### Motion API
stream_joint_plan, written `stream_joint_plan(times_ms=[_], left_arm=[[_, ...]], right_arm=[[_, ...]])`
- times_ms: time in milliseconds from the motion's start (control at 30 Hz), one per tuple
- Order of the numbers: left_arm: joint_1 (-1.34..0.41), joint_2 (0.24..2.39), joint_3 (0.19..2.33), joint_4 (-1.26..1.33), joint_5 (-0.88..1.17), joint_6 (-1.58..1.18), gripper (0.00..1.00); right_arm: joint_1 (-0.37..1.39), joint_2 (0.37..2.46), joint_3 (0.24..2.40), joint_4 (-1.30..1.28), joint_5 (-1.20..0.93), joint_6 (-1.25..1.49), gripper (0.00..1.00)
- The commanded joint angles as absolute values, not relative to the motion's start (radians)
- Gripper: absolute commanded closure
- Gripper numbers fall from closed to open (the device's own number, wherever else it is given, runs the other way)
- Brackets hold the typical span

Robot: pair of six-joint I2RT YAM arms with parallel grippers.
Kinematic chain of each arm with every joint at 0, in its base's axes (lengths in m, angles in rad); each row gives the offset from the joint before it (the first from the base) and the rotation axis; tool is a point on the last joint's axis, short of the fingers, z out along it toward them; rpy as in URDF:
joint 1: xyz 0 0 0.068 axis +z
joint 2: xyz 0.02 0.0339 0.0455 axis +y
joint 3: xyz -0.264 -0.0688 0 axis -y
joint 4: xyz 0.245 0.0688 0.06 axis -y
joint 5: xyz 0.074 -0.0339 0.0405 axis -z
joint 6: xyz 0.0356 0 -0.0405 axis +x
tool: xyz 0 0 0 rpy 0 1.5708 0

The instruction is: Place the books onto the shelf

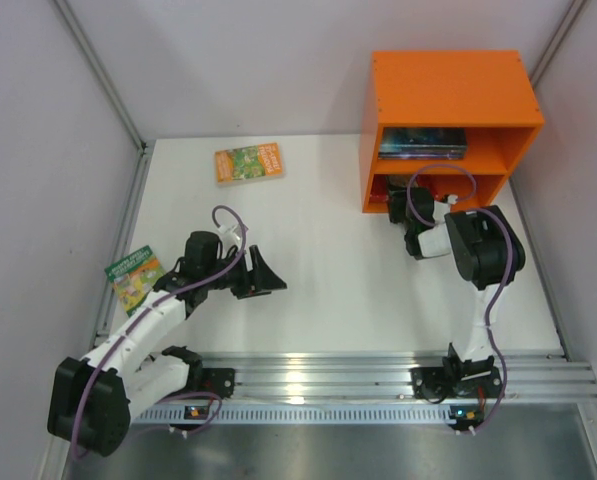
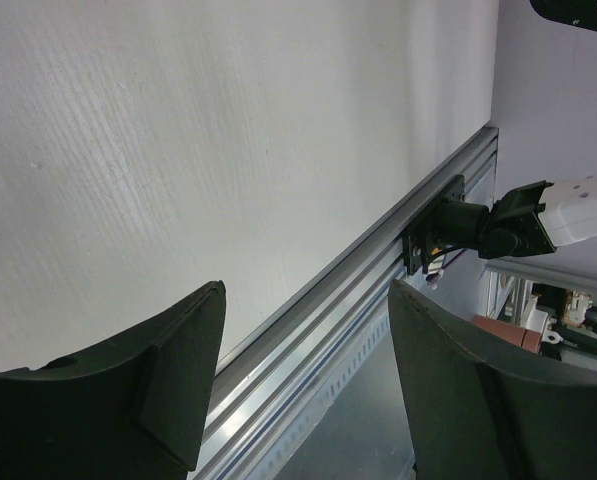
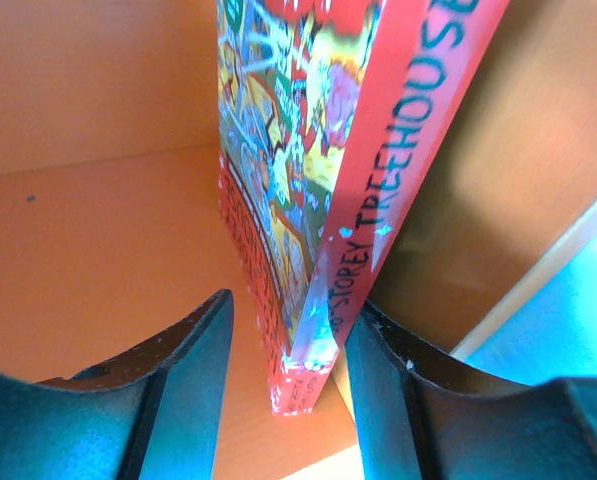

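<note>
Red book (image 3: 378, 200) standing in lower compartment of shelf (image 1: 448, 90), right gripper (image 3: 293, 305) straddling it, slack, gap on 1 side. Left gripper (image 2: 308, 290) spread wide, empty, over table (image 1: 328, 290).

A white desk (image 1: 348, 290) fills the middle of the top view, matte and evenly lit. Pale grey panels enclose it: a back wall (image 1: 278, 60) across the top, a left wall (image 1: 38, 150) and a right wall (image 1: 593, 200) at the sides. Aluminium posts (image 1: 98, 70) run diagonally in the upper corners. Along the bottom, a ribbed aluminium rail (image 1: 378, 370) catches bright glare, with a grey metal sheet (image 1: 328, 450) below it.
</note>
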State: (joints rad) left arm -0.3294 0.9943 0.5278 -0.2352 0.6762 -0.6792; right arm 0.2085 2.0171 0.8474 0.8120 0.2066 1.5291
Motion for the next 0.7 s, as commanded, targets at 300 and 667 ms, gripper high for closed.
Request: stream_joint_plan(times_ms=[300,667], left_arm=[[-0.328,0.948,0.515,-0.218,0.67,-0.692,0.29],[-0.334,0.945,0.538,-0.232,0.655,-0.706,0.29]], right_arm=[[0.216,1.977,0.943,0.661,0.06,1.479,0.52],[0.213,1.956,0.986,0.564,0.006,1.431,0.52]])
